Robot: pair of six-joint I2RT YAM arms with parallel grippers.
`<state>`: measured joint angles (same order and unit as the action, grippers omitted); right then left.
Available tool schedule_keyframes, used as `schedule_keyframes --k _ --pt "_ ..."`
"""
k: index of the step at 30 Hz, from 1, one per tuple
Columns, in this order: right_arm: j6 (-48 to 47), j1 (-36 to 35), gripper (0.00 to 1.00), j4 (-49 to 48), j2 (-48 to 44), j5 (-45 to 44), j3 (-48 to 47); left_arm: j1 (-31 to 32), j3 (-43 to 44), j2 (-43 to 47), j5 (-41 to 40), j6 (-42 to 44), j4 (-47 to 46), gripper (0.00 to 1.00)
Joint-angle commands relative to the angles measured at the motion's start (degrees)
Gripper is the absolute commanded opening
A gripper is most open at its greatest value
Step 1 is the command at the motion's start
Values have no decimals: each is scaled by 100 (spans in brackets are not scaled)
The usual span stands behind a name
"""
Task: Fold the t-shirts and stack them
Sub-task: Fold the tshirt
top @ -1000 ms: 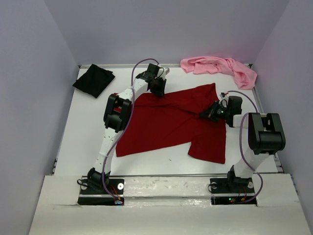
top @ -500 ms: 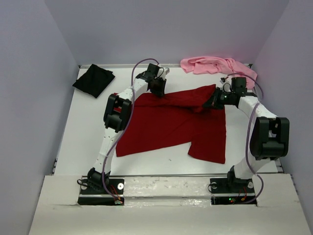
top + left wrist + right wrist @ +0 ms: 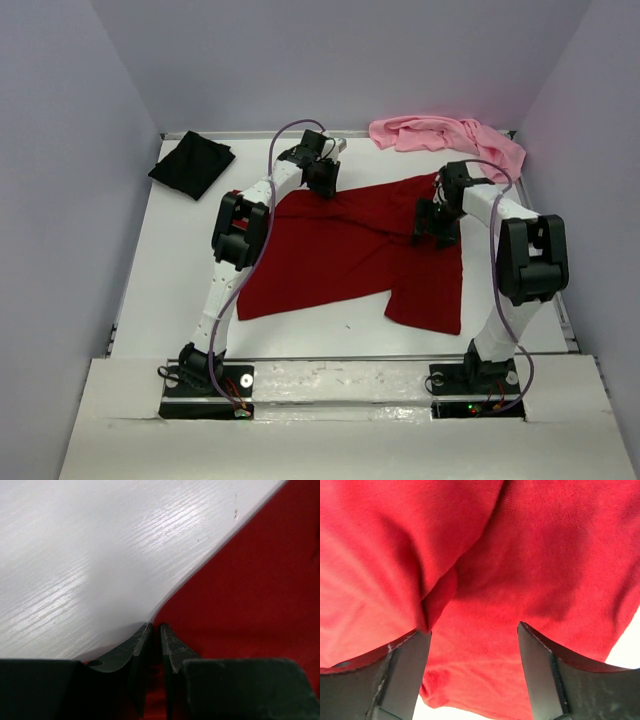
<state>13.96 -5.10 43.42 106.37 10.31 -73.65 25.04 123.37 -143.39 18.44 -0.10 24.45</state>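
- Right gripper (image 3: 472, 630): jaws wide apart, nothing between them. It hovers low over a raised crease in the dark red t-shirt (image 3: 340, 250), at the shirt's far right part.
- Left gripper (image 3: 155, 627): jaws drawn nearly together, with red cloth showing in the slit. It looks pinched on the shirt's far left edge, right where cloth meets bare table (image 3: 170, 270).
- Dark red t-shirt: mid-table, spread mostly flat but uneven. One section reaches toward the near edge on the right, and wrinkles run across the far right. No clean fold made yet, as far as I can judge.
- Black t-shirt (image 3: 192, 163): compact dark patch at the far left corner. I cannot tell how neatly it is folded.
- Light pink t-shirt (image 3: 450, 135): crumpled at the far right corner, plainly unfolded.
- Progress: early. All three lie well apart, so nothing is stacked. Red needs folding, then pink, then stacking.
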Motion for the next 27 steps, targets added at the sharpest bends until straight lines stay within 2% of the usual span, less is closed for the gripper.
schedule_keyframes --k 1,2,5,8,9,10,11,12,13,15,16,21,27 --pt "-42 1 77 -464 -879 443 236 -69 -138 -5 -367 107 719 28" --pt "54 1 77 -814 -1159 898 533 -69 -147 -5 -367 107 719 28" --pt "413 1 76 -1500 -1539 1542 1061 -69 -156 4 -376 98 711 28" --pt "1273 1 74 -3141 -2040 2210 2176 -78 -156 4 -385 107 711 28" --pt "1894 1 73 -4330 -2171 2595 2545 -78 -156 4 -393 107 711 28" --pt "2588 1 71 -5673 -2408 2747 3323 -78 -164 13 -393 107 711 28" --pt "2595 1 71 -5686 -2515 2749 3713 -78 -173 22 -393 107 711 28" --pt "3308 1 70 -7140 -2620 2679 4135 -78 -182 31 -385 107 693 28" --pt "3698 1 68 -7990 -2734 2565 5096 -78 -191 48 -385 98 684 28" --pt "4489 1 66 -9965 -2666 2056 5841 -78 -217 57 -376 89 658 28" --pt "4571 1 65 -10280 -2595 1915 6157 -78 -208 57 -358 89 649 28" --pt "4581 1 65 -11196 -2190 1334 6389 -78 -217 57 -358 89 658 28" --pt "4590 1 64 -11277 -2164 1044 6389 -78 -243 66 -367 89 649 28"
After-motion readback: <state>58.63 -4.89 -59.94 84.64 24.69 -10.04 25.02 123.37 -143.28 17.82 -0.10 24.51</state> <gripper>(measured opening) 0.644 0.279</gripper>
